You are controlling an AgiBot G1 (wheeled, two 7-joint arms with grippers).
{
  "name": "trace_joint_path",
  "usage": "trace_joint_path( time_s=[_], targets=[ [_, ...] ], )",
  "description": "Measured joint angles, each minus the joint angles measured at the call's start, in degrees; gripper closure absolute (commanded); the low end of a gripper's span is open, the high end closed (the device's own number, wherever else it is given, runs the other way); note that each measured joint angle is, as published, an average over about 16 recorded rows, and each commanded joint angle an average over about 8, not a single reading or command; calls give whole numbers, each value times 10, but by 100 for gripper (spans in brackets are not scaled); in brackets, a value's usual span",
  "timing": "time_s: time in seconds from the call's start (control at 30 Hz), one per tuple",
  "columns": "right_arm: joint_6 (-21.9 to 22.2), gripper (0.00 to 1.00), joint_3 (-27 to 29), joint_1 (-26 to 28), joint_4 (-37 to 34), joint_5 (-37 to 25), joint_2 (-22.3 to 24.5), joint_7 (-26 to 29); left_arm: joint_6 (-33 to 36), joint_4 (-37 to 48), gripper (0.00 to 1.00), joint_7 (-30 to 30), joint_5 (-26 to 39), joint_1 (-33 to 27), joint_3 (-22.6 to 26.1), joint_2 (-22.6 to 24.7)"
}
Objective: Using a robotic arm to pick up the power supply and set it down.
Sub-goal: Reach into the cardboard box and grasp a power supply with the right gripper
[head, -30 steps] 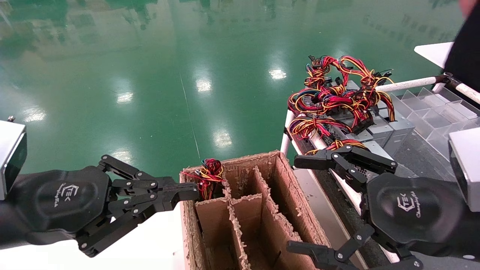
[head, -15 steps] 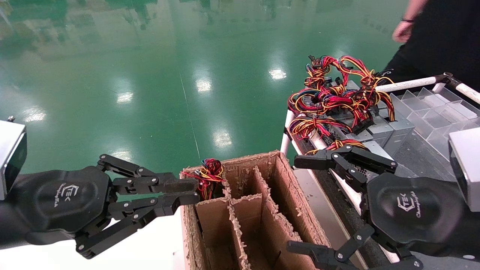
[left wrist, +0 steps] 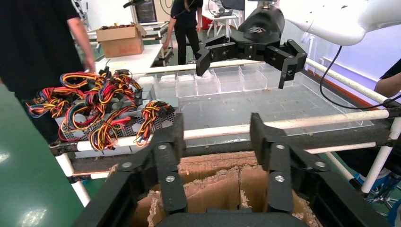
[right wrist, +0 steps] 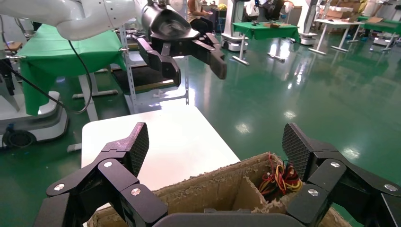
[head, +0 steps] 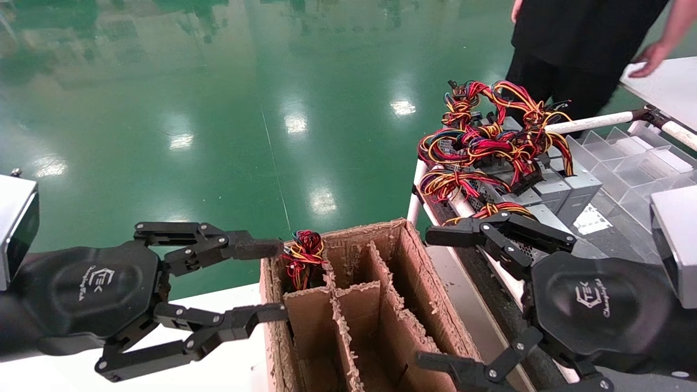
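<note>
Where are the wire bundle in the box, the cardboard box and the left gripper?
wire bundle (head: 303, 253), head view, on its red and yellow loops.
cardboard box (head: 422, 272), head view, on its right wall.
left gripper (head: 270, 281), head view, midway between its open jaws.

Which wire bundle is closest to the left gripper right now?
The small tied bundle poking out of the cardboard box's far-left compartment, beside the open left gripper; the others lie tangled on the rack.
</note>
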Motion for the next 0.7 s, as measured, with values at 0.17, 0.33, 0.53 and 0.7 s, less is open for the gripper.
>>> trace_joint_path(
  time_s=[0.17,0.33,0.53,0.7],
  targets=[
    [12,0,-9,12,-13,-18,-10,7,0,0,0,0,0,0,0,0],
    [25,0,-18,25,-26,-37,-21,14,0,0,0,0,0,0,0,0],
    [48,0,-28,40,-34,-63,-35,19,0,0,0,0,0,0,0,0],
    [85,0,-45,55,-45,-103,-60,26,0,0,0,0,0,0,0,0]
  ],
)
